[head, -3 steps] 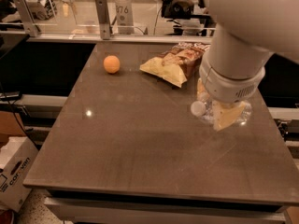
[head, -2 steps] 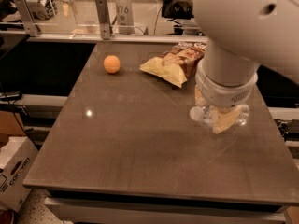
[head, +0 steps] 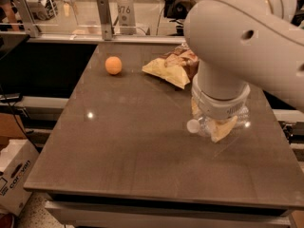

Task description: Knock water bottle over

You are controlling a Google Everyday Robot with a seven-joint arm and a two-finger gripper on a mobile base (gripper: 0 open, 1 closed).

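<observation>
The water bottle [head: 201,125] is clear plastic with a white cap [head: 192,126]. It lies on its side on the right half of the table, cap pointing left, mostly hidden under my wrist. Its label does not show. My gripper [head: 216,124] hangs straight down from the big white arm [head: 237,42] and sits right over the bottle's body, touching or nearly touching it. The orange ball [head: 113,65] rests at the far left of the table, well away from the gripper.
The dark grey table [head: 123,151] has its front edge near the bottom of the view. A yellow chip bag [head: 166,71] with a brown top lies behind the gripper. A cardboard box [head: 14,175] stands on the floor to the left.
The arm has swung lower and forward and now fills more of the upper right. The gripper and the bottle's cap sit a little nearer the front edge than before.
</observation>
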